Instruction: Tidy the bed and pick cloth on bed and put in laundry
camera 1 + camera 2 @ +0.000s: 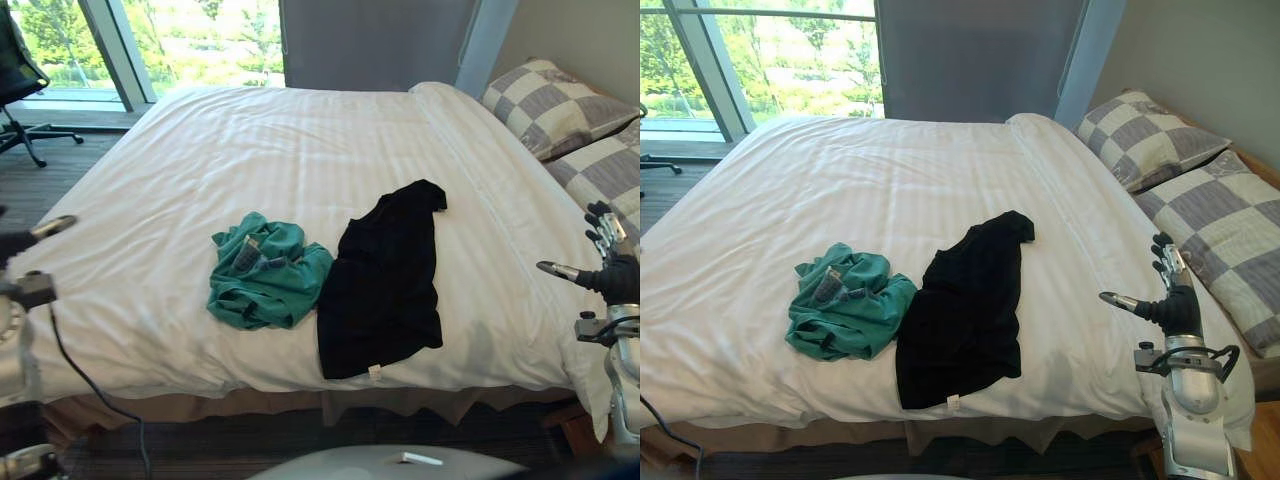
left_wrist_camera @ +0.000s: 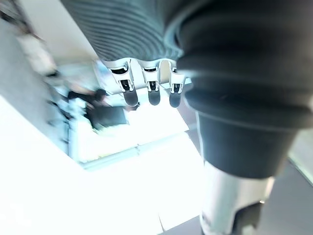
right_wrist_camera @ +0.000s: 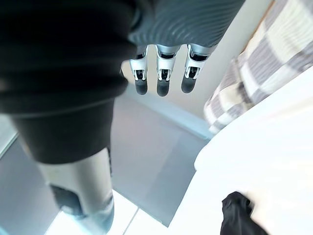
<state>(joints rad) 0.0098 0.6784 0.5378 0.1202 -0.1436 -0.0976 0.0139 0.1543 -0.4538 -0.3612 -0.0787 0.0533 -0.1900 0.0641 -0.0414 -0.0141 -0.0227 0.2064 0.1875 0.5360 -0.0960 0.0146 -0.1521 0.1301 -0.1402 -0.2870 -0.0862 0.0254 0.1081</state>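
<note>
Right hand (image 1: 1175, 298) is raised off the right side of the bed (image 1: 300, 150), fingers straight, thumb spread, holding nothing. Left hand (image 2: 153, 93) is raised at the left side, fingers likewise relaxed and empty.

Both cloths lie on the white striped duvet near the side edge closest to me. The green garment (image 1: 268, 275) is crumpled in a heap. The black T-shirt (image 1: 385, 275) is spread flatter just beside it, and their edges touch. Two checked pillows (image 1: 545, 100) sit at the head, well apart from the clothes.

My read: nothing is picked yet, so this is the reach.
- Take the black shirt with the right hand, which is the nearer one.
- Come down on its middle and bunch it before lifting, or the loose ends will trail.
- The green heap should close easily in the left hand.
- Keep the fingers shallow, since the duvet underneath could get pinched along with the cloth.

Containers: I cannot tell where the laundry bin stands, so I'd find it before carrying anything off.
</note>
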